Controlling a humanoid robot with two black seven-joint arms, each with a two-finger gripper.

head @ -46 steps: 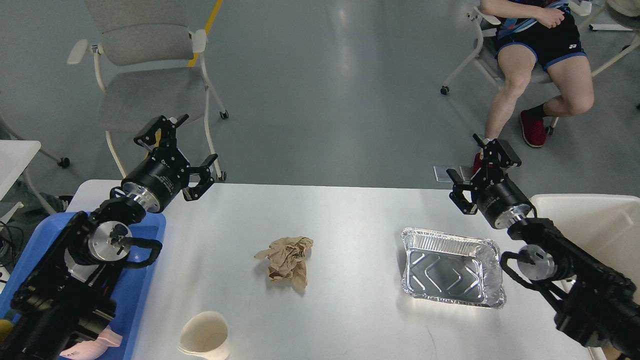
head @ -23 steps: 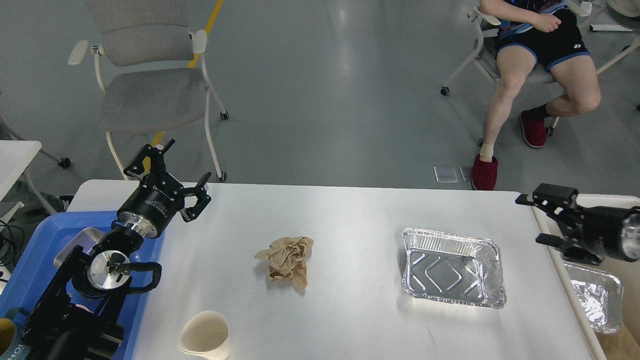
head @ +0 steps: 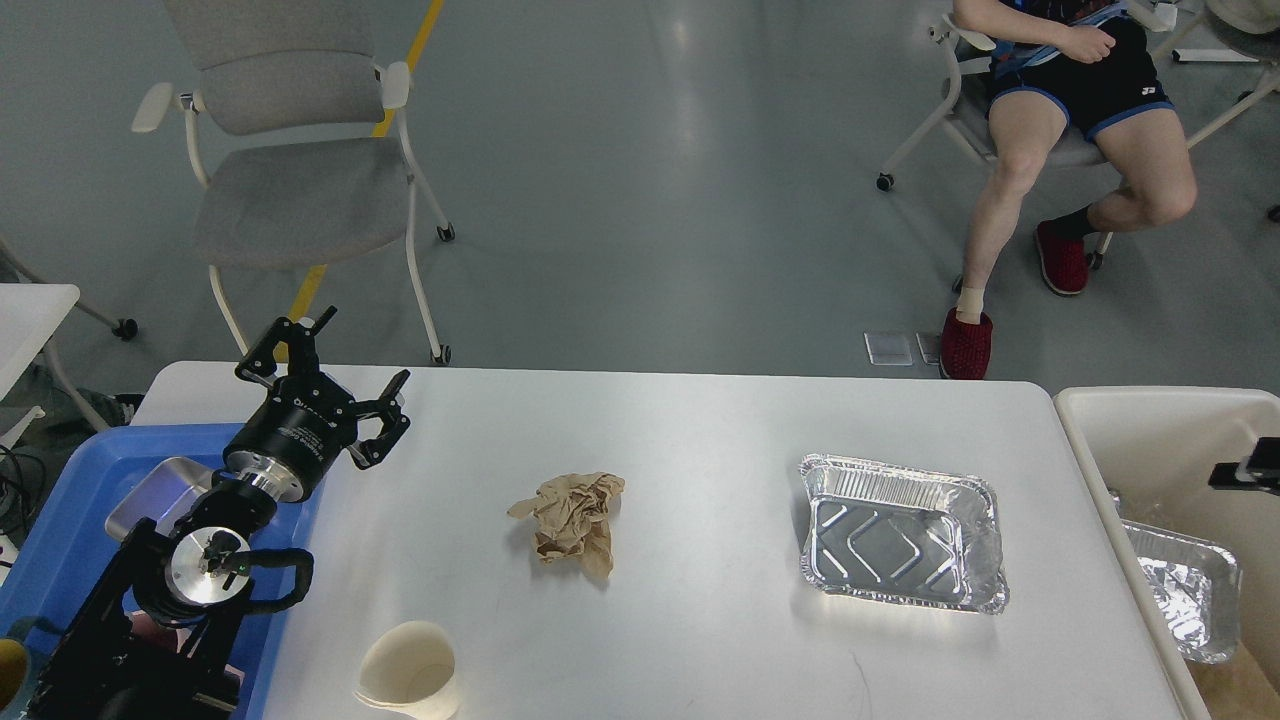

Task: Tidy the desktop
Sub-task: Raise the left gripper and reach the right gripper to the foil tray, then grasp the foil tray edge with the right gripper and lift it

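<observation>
The white desktop [head: 700, 430] carries a crumpled brown paper wad [head: 572, 515] at its middle, an empty foil tray [head: 900, 535] to the right and a paper cup [head: 410, 672] at the front left edge. My left gripper [head: 362, 348] is open and empty above the desktop's far left corner, well left of the paper wad. Of my right gripper only a small black part [head: 1245, 470] shows at the right edge, over the bin; its fingers cannot be told apart.
A blue tray [head: 60, 500] at the left holds a shiny metal item [head: 150, 490] under my left arm. A cream-white bin [head: 1150, 420] at the right holds another foil tray [head: 1185, 590]. A grey chair [head: 290, 190] and a seated person [head: 1070, 100] are beyond the table.
My left gripper has drawn back and down toward the left corner, still open. My right arm has swung right off the desktop, over the bin, and nearly out of view.
</observation>
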